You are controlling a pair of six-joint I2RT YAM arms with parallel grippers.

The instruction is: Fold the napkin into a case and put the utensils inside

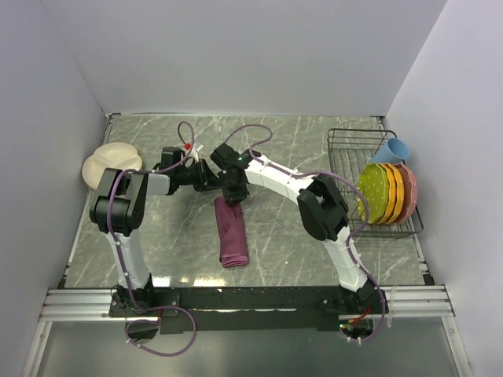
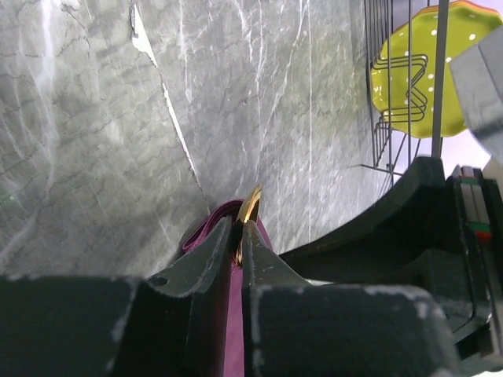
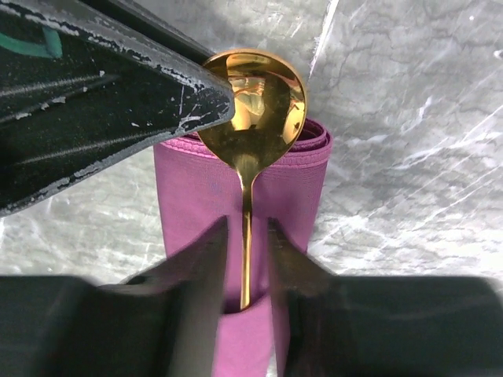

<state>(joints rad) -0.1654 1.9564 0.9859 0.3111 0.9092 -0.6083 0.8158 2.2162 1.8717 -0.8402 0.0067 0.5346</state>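
Napkin [image 1: 233,236] folded into case [image 3: 236,196]: done. Spoon [image 3: 253,102] half in, bowl out at 12 o'clock. Left gripper [image 2: 240,232] pinches bowl; right gripper [image 3: 246,232] narrow, loose round handle. Fork unseen.

Three cameras, one wide and two close, meeting at the case [image 1: 231,232].
The top external camera looks down from high behind the near edge, taking in the whole table [image 1: 299,228]. The left wrist camera sits low, facing along the tabletop toward the dish rack [image 2: 376,118]. The right wrist camera looks down from very near the spoon [image 3: 255,102]. All three share the case.
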